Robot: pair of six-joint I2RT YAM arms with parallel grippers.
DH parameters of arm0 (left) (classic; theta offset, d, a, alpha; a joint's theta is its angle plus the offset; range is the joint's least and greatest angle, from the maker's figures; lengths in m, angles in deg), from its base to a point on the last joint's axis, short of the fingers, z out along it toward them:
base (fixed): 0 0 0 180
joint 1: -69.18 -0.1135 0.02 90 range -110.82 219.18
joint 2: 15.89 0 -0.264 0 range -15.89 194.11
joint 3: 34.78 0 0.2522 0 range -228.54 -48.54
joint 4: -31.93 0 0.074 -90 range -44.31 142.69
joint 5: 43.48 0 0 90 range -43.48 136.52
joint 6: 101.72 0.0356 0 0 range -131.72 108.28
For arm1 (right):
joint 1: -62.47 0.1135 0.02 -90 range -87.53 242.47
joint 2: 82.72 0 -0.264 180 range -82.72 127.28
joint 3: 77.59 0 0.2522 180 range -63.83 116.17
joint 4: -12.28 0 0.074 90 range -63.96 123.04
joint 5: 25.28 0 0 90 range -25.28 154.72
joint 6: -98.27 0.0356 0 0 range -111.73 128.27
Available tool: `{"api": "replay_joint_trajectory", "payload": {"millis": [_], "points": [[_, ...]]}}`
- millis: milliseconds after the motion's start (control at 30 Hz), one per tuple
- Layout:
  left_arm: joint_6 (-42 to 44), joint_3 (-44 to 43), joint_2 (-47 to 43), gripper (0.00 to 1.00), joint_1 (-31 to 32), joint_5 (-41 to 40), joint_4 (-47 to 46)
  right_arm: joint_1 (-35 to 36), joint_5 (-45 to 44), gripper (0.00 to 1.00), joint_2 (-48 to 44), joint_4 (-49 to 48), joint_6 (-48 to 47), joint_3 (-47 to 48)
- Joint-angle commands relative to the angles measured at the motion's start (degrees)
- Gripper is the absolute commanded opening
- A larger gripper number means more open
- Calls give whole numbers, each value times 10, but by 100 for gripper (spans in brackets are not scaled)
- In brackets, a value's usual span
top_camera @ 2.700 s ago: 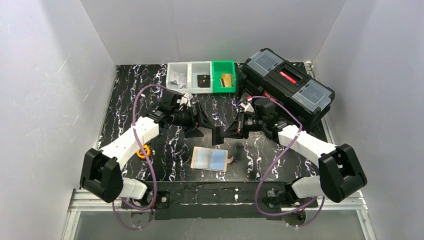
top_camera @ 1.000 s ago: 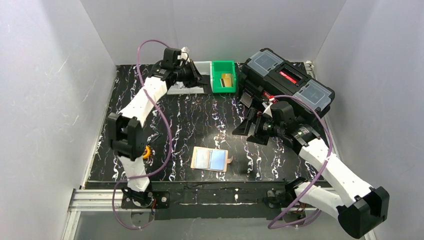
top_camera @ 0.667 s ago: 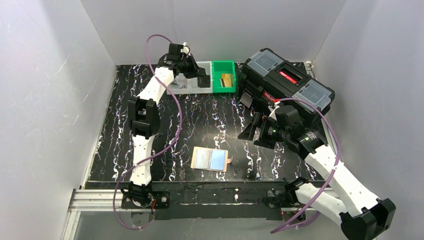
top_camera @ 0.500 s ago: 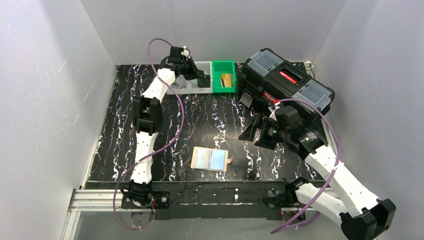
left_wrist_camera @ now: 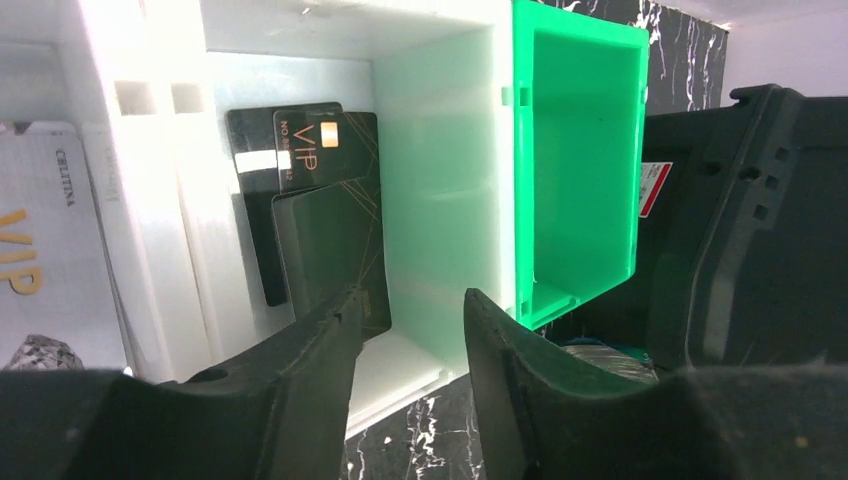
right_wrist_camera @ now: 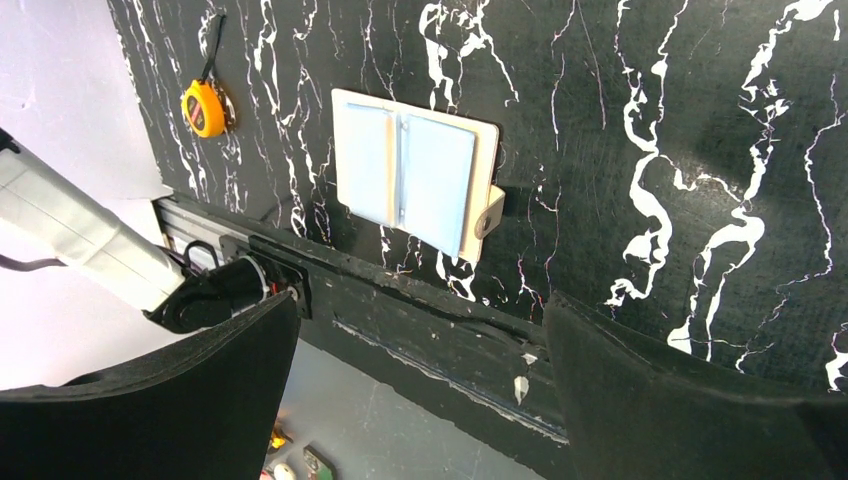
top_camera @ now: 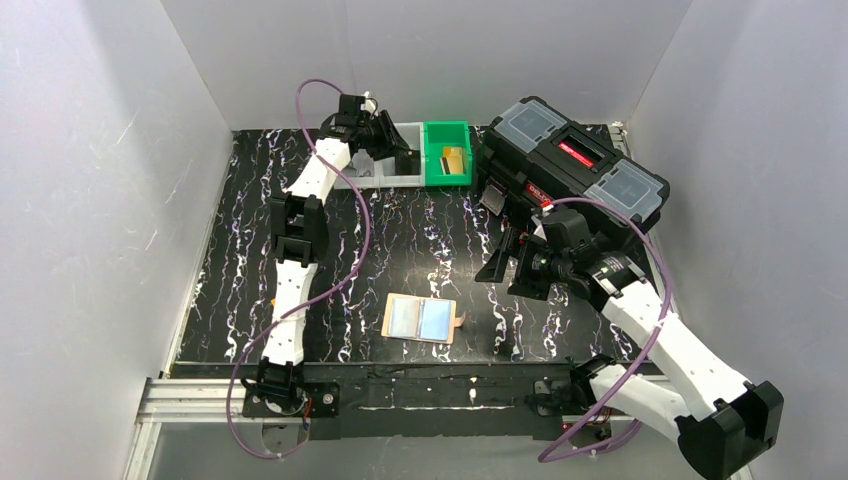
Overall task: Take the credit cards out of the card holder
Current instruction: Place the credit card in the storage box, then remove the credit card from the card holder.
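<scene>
The cream-beige folding card holder (top_camera: 420,320) lies opened flat on the black, white-veined bench (top_camera: 250,200). It sits near the front edge, about midway between the two arm bases, with its small snap tab (top_camera: 461,320) sticking out on the right. Its thin pale blue plastic sleeves (top_camera: 404,318) are empty, one showing in each half, and neither hand touches them.

The right hand (top_camera: 508,268) hangs above the bench to the right of the card holder and a little farther back, apart from it. Its black fingers (right_wrist_camera: 690,400) are spread wide with nothing between them, and the wrist camera looks down on the card holder through the gap.

The left arm reaches to the back of the bench, where the left hand (left_wrist_camera: 408,300) hovers over a row of small plastic bins. Its fingers are parted by a narrow gap and hold nothing. Beneath them a white open bin (left_wrist_camera: 440,180) holds black cards with gold "VIP" lettering (left_wrist_camera: 315,200). A white card with gold lettering (left_wrist_camera: 35,230) lies in the neighbouring bin on one side, and a bright green bin (left_wrist_camera: 580,150) touches the white one on the other.

A large black plastic toolbox (top_camera: 575,170) with a red label and clear lid panels stands at the back right, just beside the green bin. A round yellow tape measure (right_wrist_camera: 205,108) lies on the bench to the left of the card holder, well apart from it.
</scene>
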Motion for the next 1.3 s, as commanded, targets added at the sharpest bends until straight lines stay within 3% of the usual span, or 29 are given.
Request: {"api": "replay_joint_trajectory", "payload": {"millis": [0, 167, 333, 700, 967, 1267], "points": [[1, -21, -36, 46, -4, 5, -4, -1, 6, 98, 5, -19, -14, 24], [5, -31, -64, 57, -5, 4, 8, -2, 1, 98, 16, -11, -21, 30], [11, 6, -116, 57, -5, 1, 30, -2, 2, 98, 32, -14, -20, 28], [4, 363, -387, 57, 7, -12, 33, 1, 9, 98, 73, -70, 4, 10], [-7, 615, -590, 58, 40, -48, 56, 41, 15, 98, 142, -119, 31, 16], [27, 787, -739, 58, 85, -80, 141, 138, -39, 98, 250, -128, 63, 77]]}}
